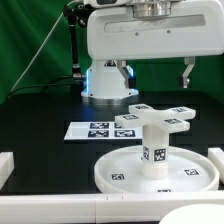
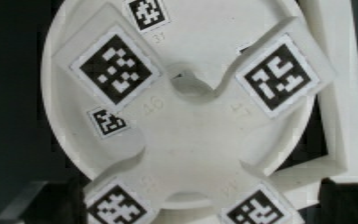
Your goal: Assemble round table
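Observation:
The round rimmed disc (image 1: 120, 172) lies flat on the black table near the front. The short cylindrical leg (image 1: 156, 150) stands upright on its middle. The cross-shaped piece (image 1: 152, 118) sits level on top of the leg, its tagged arms spread out. My gripper (image 1: 156, 72) hangs open above and just behind the cross, holding nothing; its two dark fingers (image 1: 187, 72) are spread wide. In the wrist view the disc (image 2: 78, 100) fills the picture. Two tagged cross arms (image 2: 115, 204) lie between my gripper's (image 2: 197, 205) dark fingertips (image 2: 51, 203).
The marker board (image 1: 95, 130) lies flat on the table behind the disc, toward the exterior view's left. White rails stand at the table's left (image 1: 5, 166) and right (image 1: 216, 160) edges and along the front (image 1: 100, 210). The robot's base (image 1: 104, 82) stands at the back.

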You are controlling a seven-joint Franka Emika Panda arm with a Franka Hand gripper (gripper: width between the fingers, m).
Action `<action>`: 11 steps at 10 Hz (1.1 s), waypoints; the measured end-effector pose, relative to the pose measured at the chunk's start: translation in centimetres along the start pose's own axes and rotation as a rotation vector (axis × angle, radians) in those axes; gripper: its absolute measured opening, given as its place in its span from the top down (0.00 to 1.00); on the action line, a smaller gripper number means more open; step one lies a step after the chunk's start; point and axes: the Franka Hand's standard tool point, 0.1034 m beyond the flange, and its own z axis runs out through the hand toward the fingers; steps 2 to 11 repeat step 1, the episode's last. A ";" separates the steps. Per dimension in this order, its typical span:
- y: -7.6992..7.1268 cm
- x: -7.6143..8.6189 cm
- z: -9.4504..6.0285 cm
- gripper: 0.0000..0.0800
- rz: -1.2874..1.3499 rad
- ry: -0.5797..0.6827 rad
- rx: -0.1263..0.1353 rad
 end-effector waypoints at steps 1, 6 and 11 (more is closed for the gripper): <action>0.0 0.0 0.0 0.19 0.000 0.000 0.000; 0.0 0.0 0.0 0.19 0.000 0.000 0.000; 0.0 0.0 0.0 0.19 0.000 0.000 0.000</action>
